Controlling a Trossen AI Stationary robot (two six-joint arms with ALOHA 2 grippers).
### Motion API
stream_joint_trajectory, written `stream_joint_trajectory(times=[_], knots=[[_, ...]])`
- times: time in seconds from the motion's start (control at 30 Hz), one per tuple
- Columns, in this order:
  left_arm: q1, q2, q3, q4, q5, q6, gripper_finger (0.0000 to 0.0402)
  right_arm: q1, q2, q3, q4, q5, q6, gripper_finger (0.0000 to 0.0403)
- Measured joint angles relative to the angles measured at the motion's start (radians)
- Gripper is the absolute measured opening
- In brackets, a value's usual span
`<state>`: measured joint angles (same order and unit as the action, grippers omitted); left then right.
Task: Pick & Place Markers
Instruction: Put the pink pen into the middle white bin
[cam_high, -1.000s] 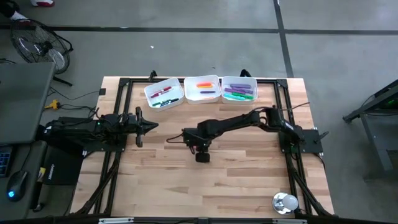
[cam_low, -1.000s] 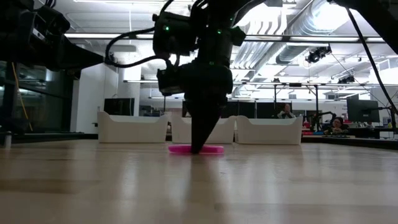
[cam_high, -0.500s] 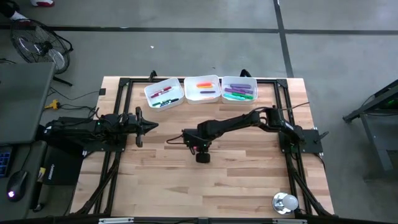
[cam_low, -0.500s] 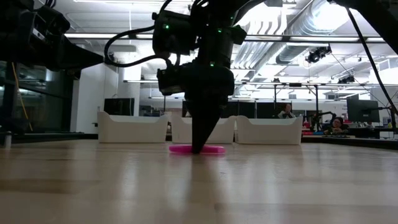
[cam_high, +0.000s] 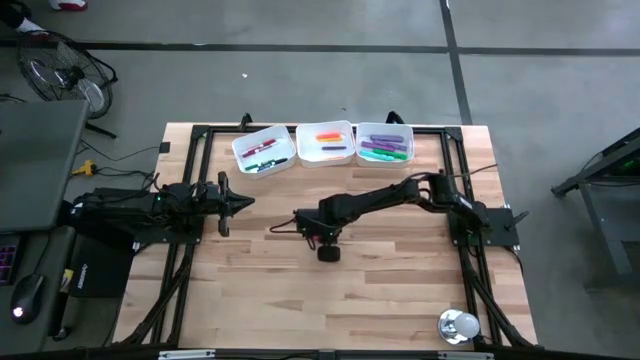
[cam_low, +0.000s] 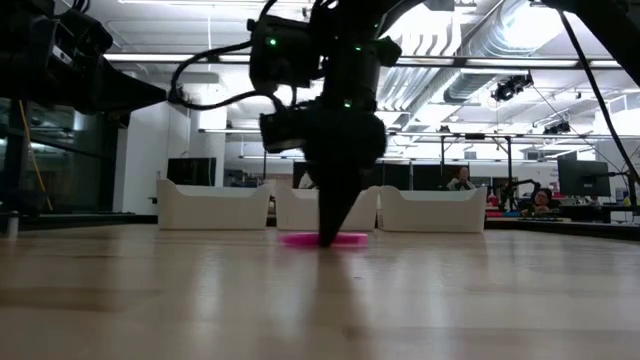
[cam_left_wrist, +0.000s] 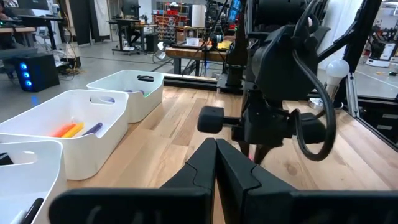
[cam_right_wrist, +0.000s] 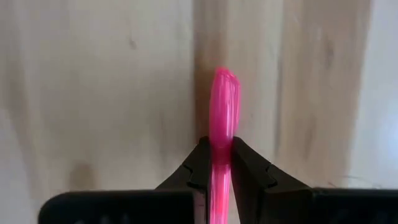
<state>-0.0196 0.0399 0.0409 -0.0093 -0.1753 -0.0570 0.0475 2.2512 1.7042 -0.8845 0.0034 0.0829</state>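
A pink marker (cam_low: 325, 240) lies flat on the wooden table near its middle, under my right gripper (cam_low: 338, 236), which points straight down and is shut on it. In the right wrist view the pink marker (cam_right_wrist: 222, 106) runs forward between the two dark fingers. In the high view my right gripper (cam_high: 322, 236) hides the marker. Other markers lie in three white trays (cam_high: 326, 142) along the far edge. My left gripper (cam_high: 248, 203) waits shut at the table's left side. My right gripper pinches the pink marker's barrel (cam_right_wrist: 222, 140) between its two fingers (cam_right_wrist: 200, 165), coming from above and pointing down. The fingers lie across the marker, roughly at mid-length. The marker stays level, and it appears to rest on the table (cam_low: 300, 241).
The three white trays (cam_left_wrist: 68, 124) hold red and dark, orange and purple, and purple and green markers. A black frame (cam_high: 190, 170) borders the table. A shiny round object (cam_high: 459, 325) sits near the near right corner. Bare wood lies in front of the gripper.
My right gripper has shifted a little toward the table's right, still pointing down. The pink marker has slid along the table with it by the same small amount and stays level.
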Motion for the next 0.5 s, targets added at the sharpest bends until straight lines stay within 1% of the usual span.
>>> stream_joint_trajectory(times=[0.17,0.5], knots=[[0.0,0.0,0.0,0.0,0.0,0.0,0.0007,-0.036,-0.039,-0.007,-0.038,0.08,-0.057,0.0028],[0.0,0.0,0.0,0.0,0.0,0.0,0.0007,-0.169,-0.158,0.0,-0.031,0.133,-0.173,0.0028]])
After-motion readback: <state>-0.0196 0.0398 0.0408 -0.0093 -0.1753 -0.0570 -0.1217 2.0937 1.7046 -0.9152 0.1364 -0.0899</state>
